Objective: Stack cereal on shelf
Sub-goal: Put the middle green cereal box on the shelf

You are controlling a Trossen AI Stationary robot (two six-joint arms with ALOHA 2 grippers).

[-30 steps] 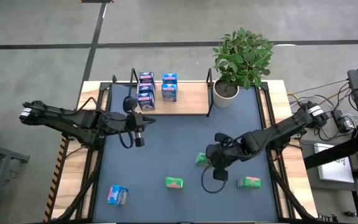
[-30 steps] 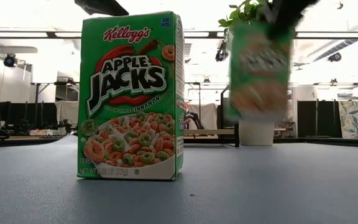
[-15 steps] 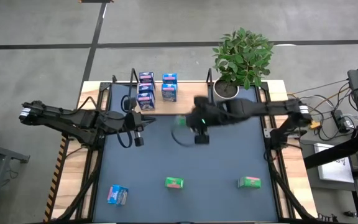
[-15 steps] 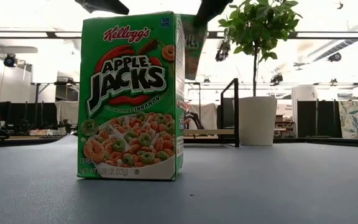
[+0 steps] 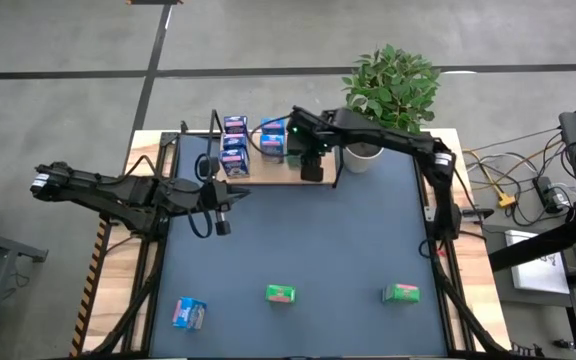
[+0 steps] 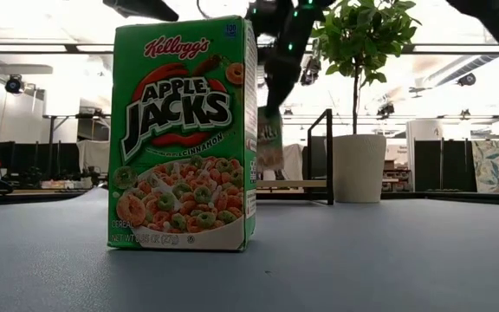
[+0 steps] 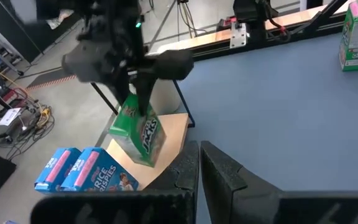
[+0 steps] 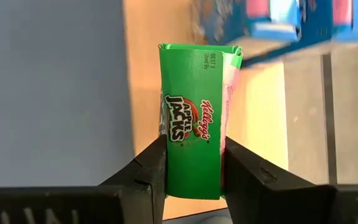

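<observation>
Over the shelf [image 5: 268, 172], the right gripper [image 8: 194, 163] clamps a green cereal box [image 8: 196, 118], its base hidden. The left gripper [image 5: 230, 193] waits mid-table; its fingers are shut.

The box [image 8: 193, 118] between my black fingers [image 8: 143, 175] is bright green with a pink side; the shelf board [image 8: 146, 74] is pale wood, the mat [image 8: 48, 81] grey-blue, the other boxes [image 8: 278, 18] blue and pink.

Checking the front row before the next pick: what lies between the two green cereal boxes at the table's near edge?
Nothing: in the high view, bare dark mat runs between the green box and the other green box.
</observation>
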